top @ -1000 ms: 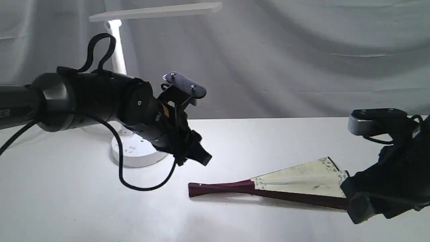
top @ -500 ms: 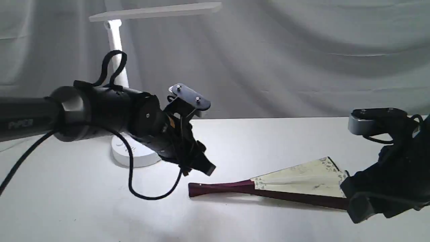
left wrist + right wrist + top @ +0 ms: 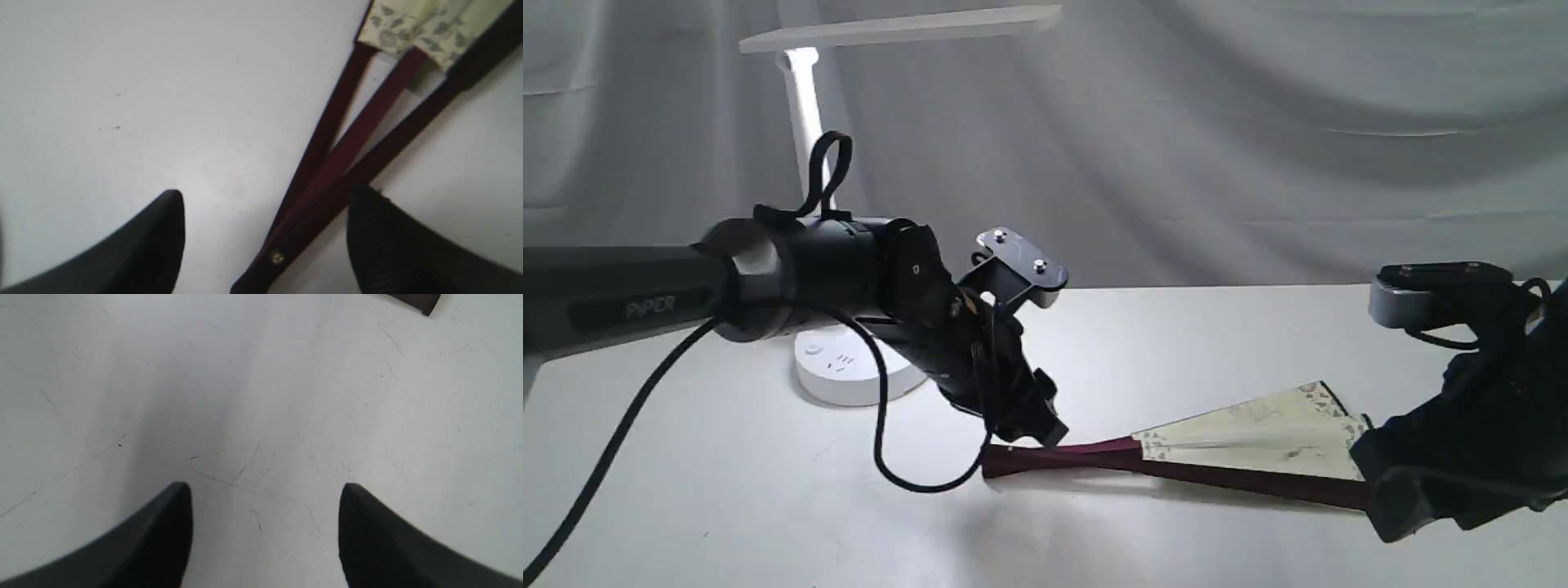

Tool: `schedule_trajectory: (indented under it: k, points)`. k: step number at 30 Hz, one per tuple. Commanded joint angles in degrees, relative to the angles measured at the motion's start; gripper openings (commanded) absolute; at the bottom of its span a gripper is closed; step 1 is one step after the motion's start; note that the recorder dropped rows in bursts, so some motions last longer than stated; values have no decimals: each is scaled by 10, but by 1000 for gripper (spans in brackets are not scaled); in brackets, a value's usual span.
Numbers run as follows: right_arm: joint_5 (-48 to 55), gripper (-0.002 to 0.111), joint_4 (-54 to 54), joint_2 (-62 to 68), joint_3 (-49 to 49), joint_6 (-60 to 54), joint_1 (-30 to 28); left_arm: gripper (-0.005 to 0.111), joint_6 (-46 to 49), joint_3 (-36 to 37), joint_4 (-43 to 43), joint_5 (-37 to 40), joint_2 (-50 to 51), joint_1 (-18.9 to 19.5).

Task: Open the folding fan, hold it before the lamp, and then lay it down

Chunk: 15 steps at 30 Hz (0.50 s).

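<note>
Fan (image 3: pixel 1258 445): lay half-spread on table (image 3: pixel 1176 343)
Left claw (image 3: pixel 267 194): gaped wide around pivot end
Right claw (image 3: pixel 263 486): gaped too, over table

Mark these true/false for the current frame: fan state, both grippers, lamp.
1. The folding fan is fully closed. False: it lies partly spread on the table.
2. The left gripper is open, astride the fan's rivet end. True.
3. The right gripper clamps the fan. False: it is open, holding nothing.
4. The lamp stands upright. True.
</note>
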Motion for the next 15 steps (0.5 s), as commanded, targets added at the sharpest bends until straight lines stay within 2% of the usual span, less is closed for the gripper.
schedule_trajectory:
  k: [1, 15]
  points:
    - [-5, 54, -2, -3, 3, 3, -2, 58, 86, -6, -54, -6, 8, -3]
    - [-5, 54, 0, -3, 3, 2, -2, 58, 86, -6, -54, -44, 53, -3]
